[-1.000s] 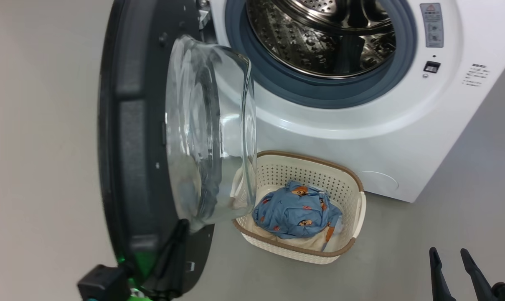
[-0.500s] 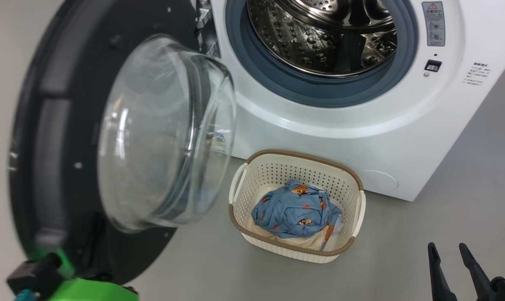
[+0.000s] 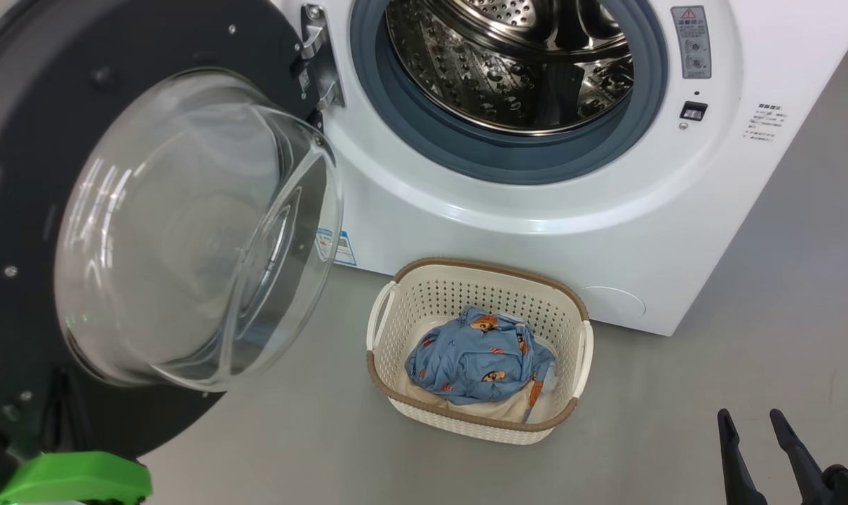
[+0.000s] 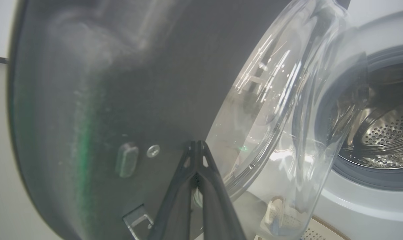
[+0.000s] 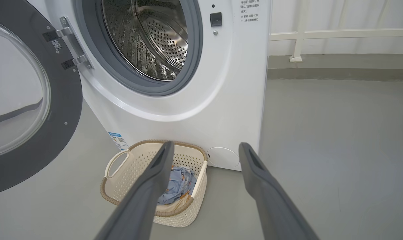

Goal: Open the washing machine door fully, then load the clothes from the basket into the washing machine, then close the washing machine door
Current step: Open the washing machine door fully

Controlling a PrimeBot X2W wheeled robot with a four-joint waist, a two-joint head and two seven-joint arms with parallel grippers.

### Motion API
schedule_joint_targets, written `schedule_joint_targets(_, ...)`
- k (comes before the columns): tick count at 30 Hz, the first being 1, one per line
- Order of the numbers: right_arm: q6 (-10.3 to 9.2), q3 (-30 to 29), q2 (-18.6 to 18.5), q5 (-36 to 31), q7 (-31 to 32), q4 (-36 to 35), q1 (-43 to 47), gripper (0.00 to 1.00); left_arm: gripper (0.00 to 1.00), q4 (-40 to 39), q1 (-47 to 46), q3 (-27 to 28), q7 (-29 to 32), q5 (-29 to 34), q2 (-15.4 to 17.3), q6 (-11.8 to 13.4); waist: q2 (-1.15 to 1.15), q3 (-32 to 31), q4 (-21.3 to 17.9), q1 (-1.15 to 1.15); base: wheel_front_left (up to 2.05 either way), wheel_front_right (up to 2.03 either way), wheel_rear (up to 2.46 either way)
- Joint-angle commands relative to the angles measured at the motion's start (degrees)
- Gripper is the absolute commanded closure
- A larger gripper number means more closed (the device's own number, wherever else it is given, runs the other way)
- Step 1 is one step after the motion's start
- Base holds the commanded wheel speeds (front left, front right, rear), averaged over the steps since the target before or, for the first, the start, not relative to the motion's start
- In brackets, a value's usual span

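Found the large round washing machine door, glossy black rim around a bulging clear glass bowl, standing wide open left of the white front-loading washing machine. Noted the light blue bear-print and cream-white clothes heaped in the small cream perforated basket on the grey floor, just before the machine. Saw the left end effector pinched shut on nothing, tips near the door's dark inner face. Saw the right end effector spread wide, empty, apart from the basket.
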Motion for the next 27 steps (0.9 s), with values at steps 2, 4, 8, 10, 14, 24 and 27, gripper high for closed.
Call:
schedule_joint_targets(2, 0.09, 1.49, -1.05, 0.26, -0.69, -1.01, -0.78, 0.0, 1.0, 1.52, -3.99, 3.98, -1.17, -0.69, 2.7, 0.15, 0.0, -0.22, -0.27, 0.0, 0.0, 0.0, 0.0)
schedule_joint_targets(4, 0.09, 1.54, -1.05, 0.25, -0.69, -0.82, -0.83, 0.0, 1.0, 4.07, -5.32, 4.94, -1.64, -0.75, 2.94, -0.21, 0.0, -0.36, -0.46, 0.0, 0.0, 0.0, 0.0)
schedule_joint_targets(8, 0.09, 1.74, -0.94, 0.29, -0.69, -0.47, -0.89, 0.0, 1.0, 8.84, -7.8, 6.67, -2.15, -0.53, 3.4, -1.18, 0.0, -0.87, -0.91, 0.0, 0.0, 0.0, 0.0)
schedule_joint_targets(10, 0.09, 1.85, -0.87, 0.34, -0.69, -0.36, -0.81, 0.0, 1.0, 10.88, -9.01, 7.46, -2.26, -0.22, 3.65, -1.69, 0.0, -1.09, -1.12, 0.0, 0.0, 0.0, 0.0)
schedule_joint_targets(14, 0.09, 1.88, -0.68, 0.37, -0.69, -0.27, -0.64, 0.0, 1.0, 13.51, -11.15, 9.38, -2.34, 1.06, 3.95, -2.51, 0.0, -1.4, -1.59, 0.0, 0.0, 0.0, 0.0)
schedule_joint_targets(24, 0.09, 1.99, -0.2, 0.25, -0.69, -0.04, -0.39, 0.0, 1.0, 18.29, -14.85, 13.8, -2.36, 5.0, 3.65, -4.34, 0.0, -1.97, -2.22, 0.0, 0.0, 0.0, 0.0)
schedule_joint_targets(27, 0.09, 1.93, -0.14, 0.24, -0.69, 0.03, -0.43, 0.0, 1.0, 19.47, -15.79, 14.85, -2.36, 5.98, 3.62, -5.07, 0.0, -2.08, -2.26, 0.0, 0.0, 0.0, 0.0)
